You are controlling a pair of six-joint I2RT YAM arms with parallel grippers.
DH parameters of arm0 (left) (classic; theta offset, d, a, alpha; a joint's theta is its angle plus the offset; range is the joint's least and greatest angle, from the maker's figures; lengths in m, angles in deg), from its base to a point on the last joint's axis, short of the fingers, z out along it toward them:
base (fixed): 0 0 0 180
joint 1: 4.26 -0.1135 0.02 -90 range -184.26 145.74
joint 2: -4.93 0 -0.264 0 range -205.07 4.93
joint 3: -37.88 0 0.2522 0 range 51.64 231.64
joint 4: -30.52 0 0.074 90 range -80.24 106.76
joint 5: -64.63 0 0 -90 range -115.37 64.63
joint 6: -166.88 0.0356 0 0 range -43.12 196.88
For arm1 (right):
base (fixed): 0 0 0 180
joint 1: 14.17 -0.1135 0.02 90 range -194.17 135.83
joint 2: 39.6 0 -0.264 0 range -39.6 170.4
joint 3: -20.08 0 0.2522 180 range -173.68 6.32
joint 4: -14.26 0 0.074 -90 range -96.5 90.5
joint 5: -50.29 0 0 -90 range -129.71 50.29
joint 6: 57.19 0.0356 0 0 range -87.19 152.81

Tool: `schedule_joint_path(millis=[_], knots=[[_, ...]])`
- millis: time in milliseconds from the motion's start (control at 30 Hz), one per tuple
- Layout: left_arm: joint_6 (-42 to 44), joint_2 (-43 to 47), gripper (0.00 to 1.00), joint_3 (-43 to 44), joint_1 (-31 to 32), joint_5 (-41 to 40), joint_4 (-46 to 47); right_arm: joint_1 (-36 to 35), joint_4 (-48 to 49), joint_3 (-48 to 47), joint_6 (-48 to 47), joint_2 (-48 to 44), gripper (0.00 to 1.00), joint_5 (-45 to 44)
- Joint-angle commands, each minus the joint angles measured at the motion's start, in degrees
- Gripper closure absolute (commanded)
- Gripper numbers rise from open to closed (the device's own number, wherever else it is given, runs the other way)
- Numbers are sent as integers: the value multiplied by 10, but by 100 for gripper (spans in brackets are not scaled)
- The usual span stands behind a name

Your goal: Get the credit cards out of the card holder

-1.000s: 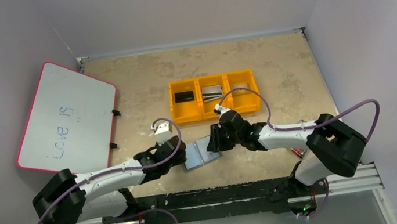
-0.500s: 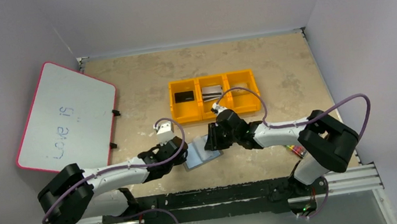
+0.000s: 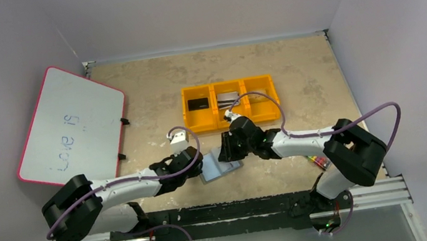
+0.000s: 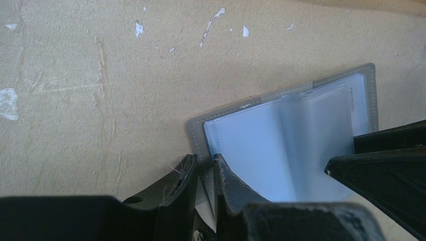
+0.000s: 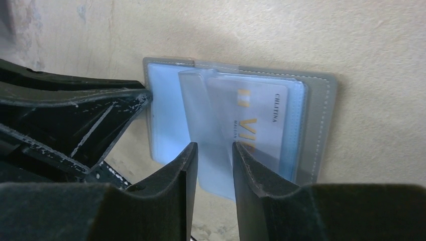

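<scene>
Your left fingers (image 4: 188,173) are clenched on the grey cover edge of the folding card holder (image 4: 281,135), at the corner nearest them. The stitched border sits pinched in the narrow gap between them.

Your right fingers (image 5: 188,165) stand a little apart at the opposite side, astride the lower edge of a clear plastic sleeve (image 5: 198,110) that rises slightly from the lining. They do not pinch it.

The holder is a thin grey wallet with pale stitching round the rim and a pale blue-grey inside, split by a centre fold. It lies opened out, inside up, on the mottled beige tabletop (image 3: 149,85). It sits between the two arms near the front edge, well apart from the bin.

You have one holder and three cards that show. One pale plastic card (image 5: 266,120) with gold lettering is tucked in the holder's pocket under the clear plastic.

Beyond it stands one yellow plastic bin tray (image 3: 226,83) with three compartments in a row. The left one holds one black card (image 3: 198,104). The middle one holds one silver card (image 3: 228,99) with a dark stripe. A cable crosses the right one, and its contents do not show clearly.

One red-edged whiteboard (image 3: 70,125) with handwriting leans at the far left.
</scene>
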Motion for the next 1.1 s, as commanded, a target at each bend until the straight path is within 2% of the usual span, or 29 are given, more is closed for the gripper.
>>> schedule_joint_path(millis=[0, 133, 333, 400, 500, 667, 800, 833, 1067], knots=[[3, -3, 83, 11, 1, 17, -5, -10, 28, -23, -11, -13, 65, 36], [-7, 13, 82, 11, 2, 6, -14, -15, 62, -19, -12, -10, 62, 71], [-37, 62, 74, 16, 1, -38, -57, -16, 114, -14, -3, 21, 56, 119], [-46, 86, 72, 18, 1, -50, -76, -17, 118, -18, -4, 29, 51, 127], [-55, 120, 70, 25, 1, -70, -104, -18, 130, -21, -3, 40, 52, 138], [-78, 172, 69, 38, 1, -109, -158, -20, 100, -44, -8, 90, 51, 122], [-87, 219, 68, 40, 1, -119, -181, -28, 70, -63, -8, 100, 62, 95], [-88, 230, 68, 40, 1, -119, -184, -29, 60, -69, -11, 99, 61, 91], [-80, 255, 66, 53, 1, -112, -182, -47, 6, -108, -41, 70, 46, 68]])
